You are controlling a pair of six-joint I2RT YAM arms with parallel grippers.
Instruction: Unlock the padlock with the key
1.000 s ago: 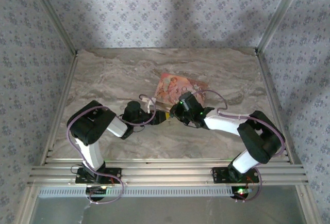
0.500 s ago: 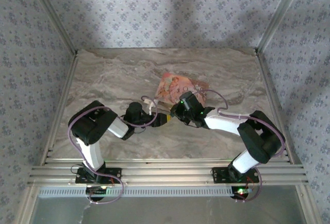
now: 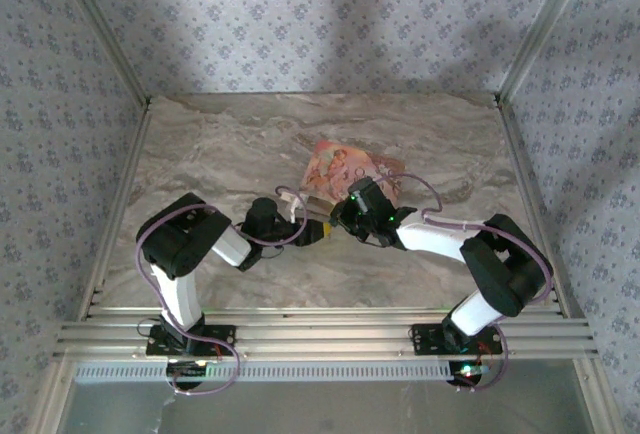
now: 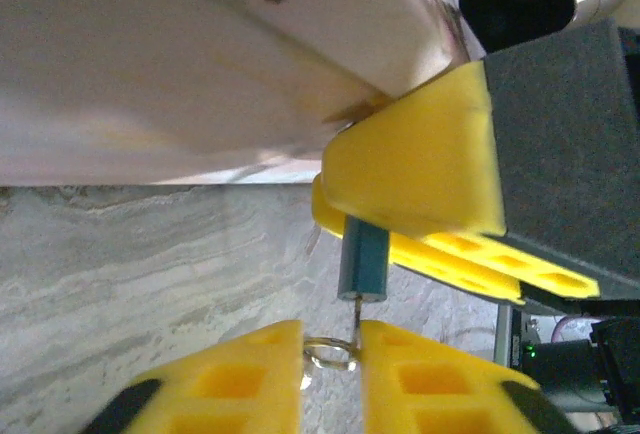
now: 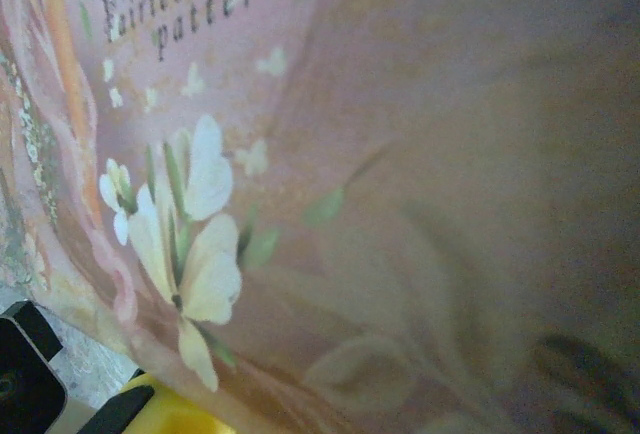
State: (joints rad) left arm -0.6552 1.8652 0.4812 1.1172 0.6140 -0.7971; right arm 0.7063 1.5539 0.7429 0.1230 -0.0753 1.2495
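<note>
In the left wrist view the padlock (image 4: 363,264), a small teal block, is clamped between the yellow fingers (image 4: 420,154) of my right gripper (image 4: 345,216), which is shut on it. The key (image 4: 355,322) is a thin silver shaft that runs up into the padlock's underside, with its wire ring (image 4: 330,354) hanging below. My left gripper (image 4: 331,342) is closing on the key, ring and shaft between its yellow pads. From above, the left gripper (image 3: 318,230) and right gripper (image 3: 338,222) meet tip to tip mid-table, hiding lock and key.
A pink illustrated flat box (image 3: 345,168) lies just behind the grippers, and its flowered lid (image 5: 350,204) sits very close to the right wrist camera. Marble tabletop (image 3: 220,144) spreads left and back. Patterned walls enclose three sides.
The left gripper's jaws have closed in on the key and its ring. Both arms have stayed nearly where they were.
</note>
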